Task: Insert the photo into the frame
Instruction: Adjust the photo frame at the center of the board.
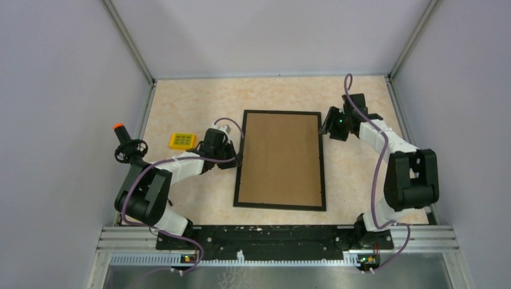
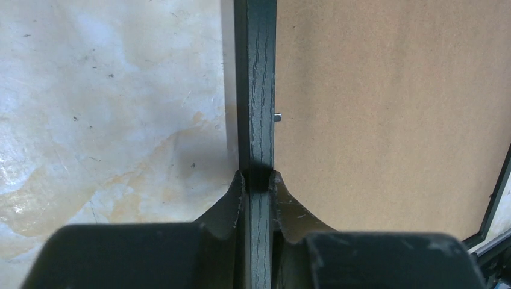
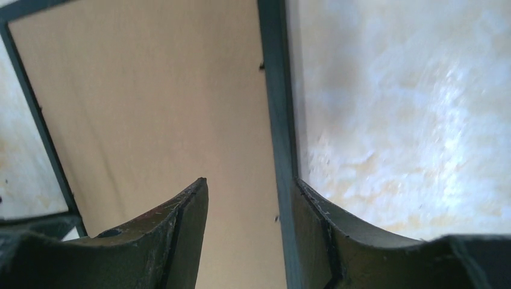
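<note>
Frame point(image 1: 280, 206) lies flat mid-counter, long sides running from near edge to far edge, and a plain brown cardboard sheet point(image 1: 281, 159) fills its opening. The photo is not visible in any view, so I cannot tell whether it sits under the sheet. Left gripper point(image 2: 258, 177) is pinching the frame's left rail point(image 2: 255, 90) about halfway along, fingers pressed on both sides of the wood. Right gripper point(image 3: 250, 186) is spread, jaws held above the right rail point(image 3: 274, 90) near the counter's far-right side, not closed on it. A small metal tab point(image 2: 277, 117) sticks out from the rail over the sheet. Likely step: steadying or seating the frame with the backing in place, late in the task if the print is under the sheet. The next move probably calls for the right jaws to close squarely on the rail, or for the tabs to be pressed down, without dragging the frame. A yellow block point(image 1: 182, 141) sits toward the left edge. No brand, label or writing is readable anywhere.
</note>
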You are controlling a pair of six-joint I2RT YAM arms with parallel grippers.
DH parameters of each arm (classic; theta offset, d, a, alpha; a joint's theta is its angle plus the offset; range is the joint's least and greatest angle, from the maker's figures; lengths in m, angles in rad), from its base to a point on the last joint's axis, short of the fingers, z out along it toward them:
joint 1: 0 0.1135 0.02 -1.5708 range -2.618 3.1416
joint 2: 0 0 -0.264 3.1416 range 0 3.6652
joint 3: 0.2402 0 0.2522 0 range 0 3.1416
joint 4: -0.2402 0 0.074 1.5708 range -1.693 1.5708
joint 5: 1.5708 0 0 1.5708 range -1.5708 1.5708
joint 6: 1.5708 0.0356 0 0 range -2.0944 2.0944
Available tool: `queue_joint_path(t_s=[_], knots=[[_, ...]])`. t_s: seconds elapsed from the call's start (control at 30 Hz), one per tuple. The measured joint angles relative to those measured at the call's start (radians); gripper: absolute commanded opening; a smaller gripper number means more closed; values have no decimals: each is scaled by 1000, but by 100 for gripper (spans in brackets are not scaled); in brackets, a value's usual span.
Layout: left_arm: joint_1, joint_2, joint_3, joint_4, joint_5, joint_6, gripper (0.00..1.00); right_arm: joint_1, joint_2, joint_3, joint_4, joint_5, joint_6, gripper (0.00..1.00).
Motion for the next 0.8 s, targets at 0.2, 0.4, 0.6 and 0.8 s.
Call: queue_joint_path(t_s=[0.2,0.4,0.6,0.8], knots=[[0,4,4,-3,0,4,0,-71,210,180,-3,3,-36,39],[-2,18,15,1,6,4,0,-97,401,317,-46,-30,-96,31],[-3,20,15,6,8,4,0,-96,448,357,-76,-53,-138,31],[-3,20,15,7,8,4,0,-96,477,379,-67,-81,-141,31]])
